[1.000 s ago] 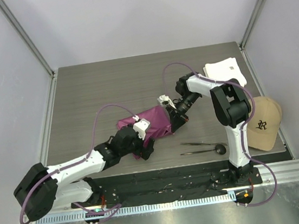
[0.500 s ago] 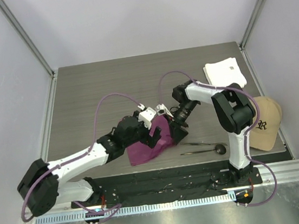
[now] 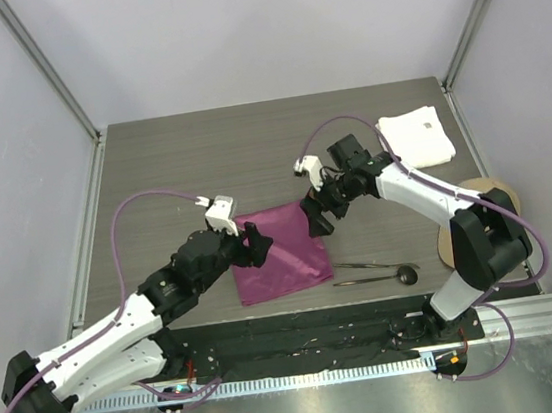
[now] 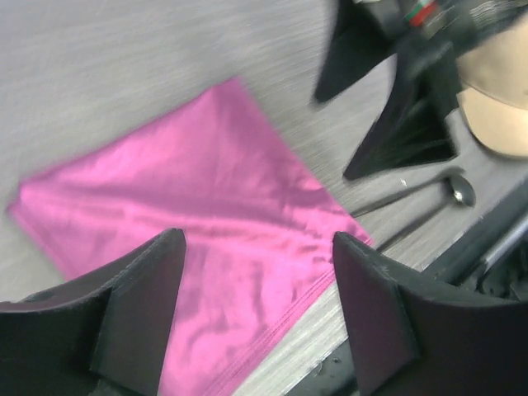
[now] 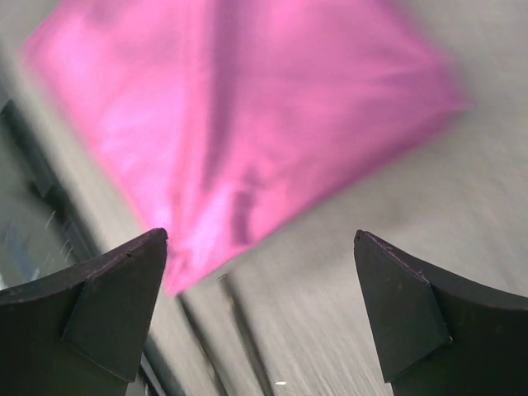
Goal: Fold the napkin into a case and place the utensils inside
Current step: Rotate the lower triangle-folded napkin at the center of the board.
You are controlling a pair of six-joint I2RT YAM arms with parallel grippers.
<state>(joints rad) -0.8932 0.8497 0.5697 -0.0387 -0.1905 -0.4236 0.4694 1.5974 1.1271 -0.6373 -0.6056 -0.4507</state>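
Observation:
The magenta napkin (image 3: pixel 280 254) lies flat on the table as a rough square, with no gripper holding it. My left gripper (image 3: pixel 251 242) hovers over its left edge, open and empty; in the left wrist view the napkin (image 4: pixel 190 214) fills the space below the left gripper (image 4: pixel 257 239). Above the napkin's far right corner my right gripper (image 3: pixel 318 216) stands open and empty. In the right wrist view the napkin (image 5: pixel 247 107) shows blurred beyond the right gripper (image 5: pixel 260 239). The two dark utensils (image 3: pixel 370 271) lie side by side right of the napkin, the spoon head (image 3: pixel 406 273) at their right end.
A thicker white cloth (image 3: pixel 415 139) lies at the back right. A tan cap (image 3: pixel 489 216) sits at the right edge, partly behind my right arm. The black base rail (image 3: pixel 312 338) runs along the near edge, just below the napkin and utensils.
The napkin, bunched up between both grippers a second ago, now lies spread flat. The right gripper opened and let go of it; both grippers drew back from it.

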